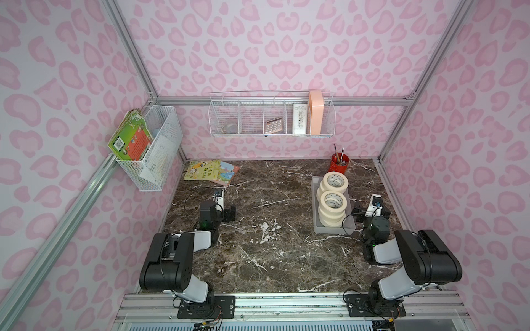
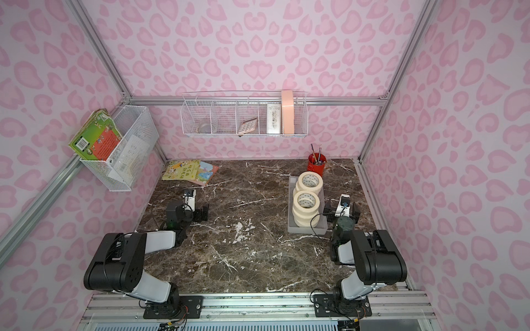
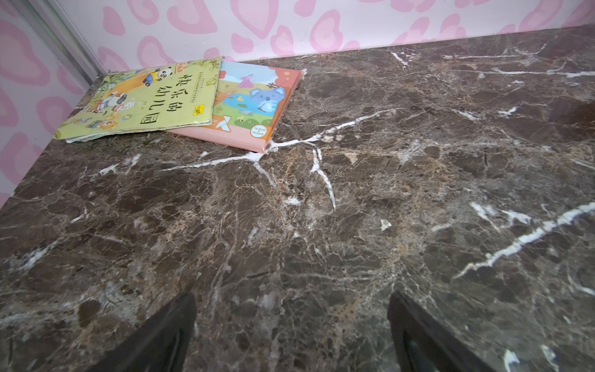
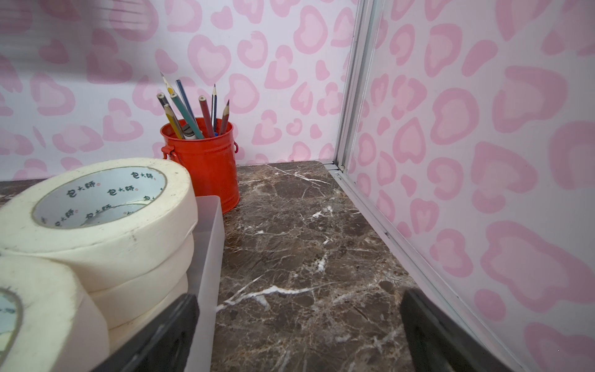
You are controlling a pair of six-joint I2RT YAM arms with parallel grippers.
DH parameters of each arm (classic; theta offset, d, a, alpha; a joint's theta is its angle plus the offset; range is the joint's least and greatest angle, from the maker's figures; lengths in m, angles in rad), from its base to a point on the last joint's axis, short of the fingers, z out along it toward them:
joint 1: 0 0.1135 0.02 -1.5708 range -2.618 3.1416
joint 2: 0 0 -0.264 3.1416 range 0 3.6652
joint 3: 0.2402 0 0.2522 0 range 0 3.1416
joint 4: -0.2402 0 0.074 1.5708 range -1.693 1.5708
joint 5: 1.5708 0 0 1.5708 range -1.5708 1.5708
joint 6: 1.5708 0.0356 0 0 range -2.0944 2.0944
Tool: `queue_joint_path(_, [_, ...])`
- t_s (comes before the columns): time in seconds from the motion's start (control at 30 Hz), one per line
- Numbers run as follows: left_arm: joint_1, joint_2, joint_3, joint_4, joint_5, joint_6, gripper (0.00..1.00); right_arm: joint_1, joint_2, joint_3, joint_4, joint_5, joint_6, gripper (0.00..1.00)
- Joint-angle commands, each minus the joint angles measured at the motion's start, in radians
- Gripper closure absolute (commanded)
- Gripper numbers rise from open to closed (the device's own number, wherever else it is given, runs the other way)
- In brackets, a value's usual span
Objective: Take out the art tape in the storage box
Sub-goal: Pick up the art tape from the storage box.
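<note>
Right wrist view, I see art tape [image 4: 112, 248] stacked in the storage box [image 4: 209, 232], cut off at lower left, bottom rolls blurred behind its wall, right gripper [image 4: 297, 306] released beside it, left gripper [image 3: 291, 299] released in left wrist view, fingers cropped.

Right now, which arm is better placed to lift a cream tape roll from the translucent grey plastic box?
Right. The open right gripper sits beside the grey storage box holding the stacked cream tape rolls. The left gripper, also open, is across the marble table, near the picture books.
</note>
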Motion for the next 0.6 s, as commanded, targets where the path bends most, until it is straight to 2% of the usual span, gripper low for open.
queue_joint_path(0.0, [0.0, -0.008, 0.005, 0.021, 0.004, 0.009, 0.02, 0.011, -0.047, 0.002, -0.026, 0.03, 0.007, 0.0])
queue_joint_path(0.03, [0.0, -0.018, 0.017, 0.028, 0.012, 0.024, 0.03, 0.013, -0.088, 0.015, -0.091, 0.042, 0.01, 0.0])
queue_joint_path(0.07, [-0.001, -0.051, 0.046, -0.036, 0.022, 0.035, 0.02, 0.013, -0.139, 0.038, -0.177, 0.061, 0.015, 0.0])
queue_joint_path(0.17, [-0.008, -0.141, 0.193, -0.393, -0.004, -0.012, 0.02, 0.016, -0.28, 0.138, -0.458, 0.098, 0.026, 0.0])
queue_joint_path(0.27, [-0.042, -0.203, 0.244, -0.461, -0.034, -0.051, 0.02, 0.019, -0.368, 0.284, -0.76, 0.132, 0.047, 0.01])
queue_joint_path(0.4, [-0.114, -0.233, 0.445, -0.749, -0.148, -0.084, 0.02, 0.023, -0.389, 0.531, -1.128, 0.116, 0.084, 0.11])
queue_joint_path(0.5, [-0.178, -0.226, 0.596, -0.958, -0.223, -0.091, 0.02, 0.023, -0.353, 0.703, -1.362, 0.037, 0.12, 0.14])
queue_joint_path(0.57, [-0.202, -0.222, 0.681, -1.063, -0.231, -0.114, 0.03, 0.025, -0.31, 0.806, -1.484, -0.018, 0.138, 0.15])
